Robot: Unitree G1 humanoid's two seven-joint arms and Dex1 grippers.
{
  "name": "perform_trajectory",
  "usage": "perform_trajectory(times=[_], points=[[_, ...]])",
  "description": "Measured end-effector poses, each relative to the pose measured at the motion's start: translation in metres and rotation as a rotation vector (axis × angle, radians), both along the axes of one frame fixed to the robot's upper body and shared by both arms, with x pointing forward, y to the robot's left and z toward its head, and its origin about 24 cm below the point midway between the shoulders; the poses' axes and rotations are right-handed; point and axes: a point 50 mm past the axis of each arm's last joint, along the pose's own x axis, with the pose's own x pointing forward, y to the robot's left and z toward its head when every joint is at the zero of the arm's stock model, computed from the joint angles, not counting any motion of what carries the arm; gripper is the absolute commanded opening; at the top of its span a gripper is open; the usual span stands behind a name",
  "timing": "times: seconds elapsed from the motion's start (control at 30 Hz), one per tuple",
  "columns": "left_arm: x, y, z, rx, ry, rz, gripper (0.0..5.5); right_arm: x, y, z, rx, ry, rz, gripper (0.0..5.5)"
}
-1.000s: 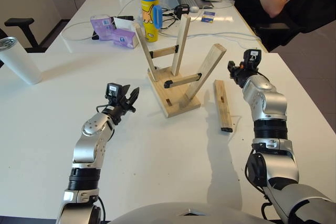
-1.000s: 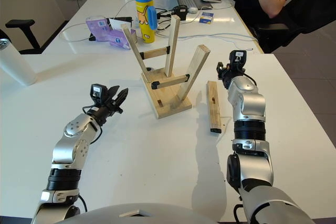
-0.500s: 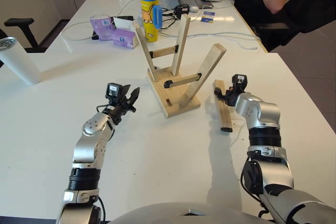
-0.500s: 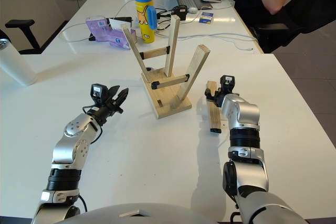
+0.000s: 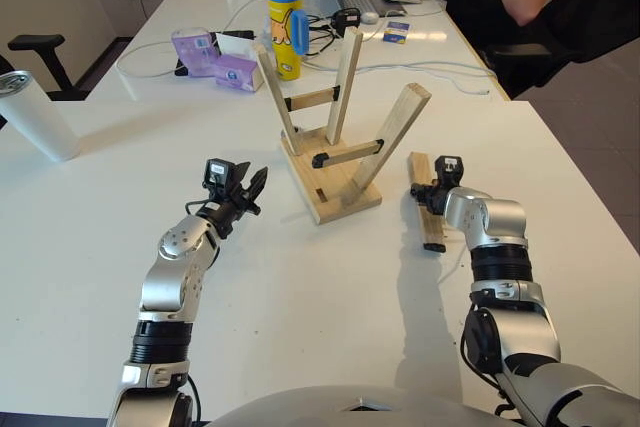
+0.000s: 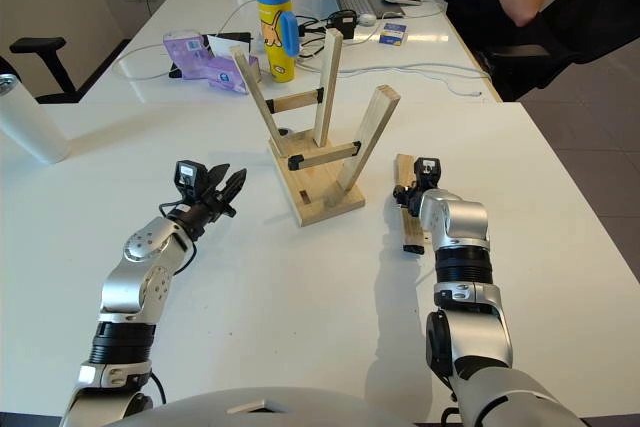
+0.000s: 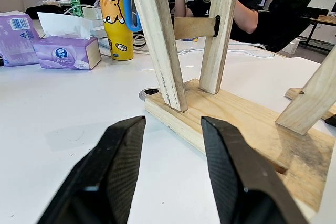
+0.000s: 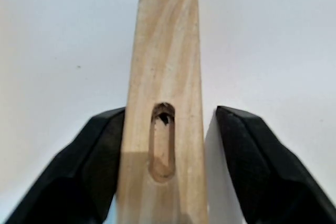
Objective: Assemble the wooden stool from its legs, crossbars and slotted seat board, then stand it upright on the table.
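My right gripper point(image 5: 422, 193) is down over the loose leg point(image 5: 431, 230), which lies flat on the table point(image 5: 300, 287) just to the right of the seat board point(image 5: 340, 204). Its jaws are spread, with one black finger point(image 8: 100, 150) on each side of the wood, and they are not squeezing it yet. One finger looks closer to the wood than the other, so I think closing could push the leg sideways or turn it. I am also over the slot point(image 8: 161, 140), near the middle, just a little toward the far end. Because of that, the long end may droop and swing when I lift. If it swings, it could hit the three legs point(image 5: 398, 137) standing up from the board and knock the whole thing over. My fingers sit very low too, so they might scrape the table. My left gripper point(image 5: 250, 185) hangs a little way to the left of the board with its jaws spread and nothing in them. Nothing holds the board down, so I think it could slide away when I push the last leg in.
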Motion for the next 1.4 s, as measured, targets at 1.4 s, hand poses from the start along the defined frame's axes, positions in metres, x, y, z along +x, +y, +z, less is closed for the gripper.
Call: perform_trajectory(times=[1.4], points=[[0.001,0.001,0.002,-0.011,-0.008,0.018,1.94,0.004,-0.004,-0.002,0.016,-0.001,-0.016,2.62]])
